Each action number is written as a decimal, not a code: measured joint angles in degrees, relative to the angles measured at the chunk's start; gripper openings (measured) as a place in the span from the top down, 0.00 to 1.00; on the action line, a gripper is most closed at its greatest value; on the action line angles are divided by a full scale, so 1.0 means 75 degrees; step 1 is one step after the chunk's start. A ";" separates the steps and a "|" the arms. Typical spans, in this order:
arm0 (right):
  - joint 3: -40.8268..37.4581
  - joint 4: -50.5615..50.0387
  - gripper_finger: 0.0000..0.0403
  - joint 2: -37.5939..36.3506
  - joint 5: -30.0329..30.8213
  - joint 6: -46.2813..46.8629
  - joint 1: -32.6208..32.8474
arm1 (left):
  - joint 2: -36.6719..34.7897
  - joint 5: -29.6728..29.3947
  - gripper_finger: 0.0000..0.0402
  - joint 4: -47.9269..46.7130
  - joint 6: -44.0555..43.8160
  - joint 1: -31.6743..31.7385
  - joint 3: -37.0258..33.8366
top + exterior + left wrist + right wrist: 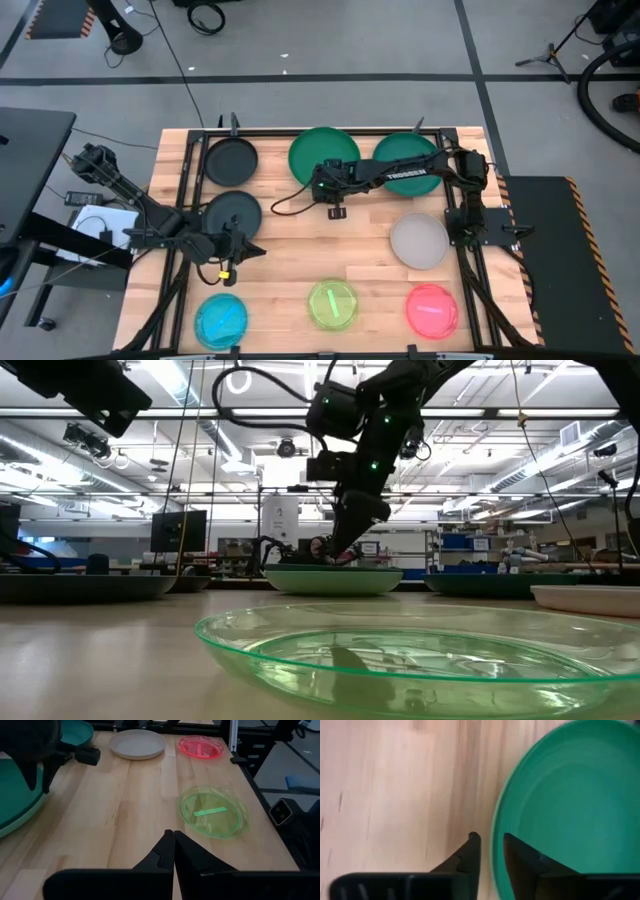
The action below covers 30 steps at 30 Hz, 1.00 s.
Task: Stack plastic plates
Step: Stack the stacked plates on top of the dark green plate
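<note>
Right claw (490, 842), parted, straddles the green plate (570, 805) rim at its six o'clock edge; light, stiff, slick plastic needs an edge pinch.

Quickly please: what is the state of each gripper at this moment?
Left gripper: shut, holding nothing, over bare wood.
Right gripper: slightly open, fingers astride the rim of the green plate; a real grip cannot be told.

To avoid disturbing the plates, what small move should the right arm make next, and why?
Probably open the right pincer a little wider, then draw it back off the rim. Its fingers stand slightly apart astride the rim of the dark green plate, which already sits on a paler green plate.
</note>
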 joint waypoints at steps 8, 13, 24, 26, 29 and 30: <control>-0.0009 -0.0034 0.60 0.0623 0.0416 0.0265 -0.0075 | 0.0005 0.0012 0.97 0.0101 0.0023 0.0000 0.0000; -0.0005 -0.0010 0.62 0.0931 0.0632 0.0367 -0.0099 | 0.0017 0.0015 0.97 0.0113 0.0025 0.0000 0.0001; -0.0012 -0.0375 0.92 0.0600 0.1310 -0.0027 -0.0050 | 0.0017 0.0015 0.97 0.0167 0.0182 0.0000 0.0003; -0.0002 -0.0858 0.93 0.0276 0.1309 0.0134 0.0077 | 0.0017 0.0016 0.97 0.0164 0.0141 -0.0001 0.0003; -0.0030 -0.1939 0.93 -0.0323 0.1792 0.0663 0.0423 | 0.0017 0.0015 0.97 0.0164 -0.0057 -0.0144 0.0003; -0.0027 -0.2320 0.93 -0.0602 0.1891 0.0956 0.0535 | 0.0017 0.0017 0.97 0.0164 -0.0082 -0.0225 0.0003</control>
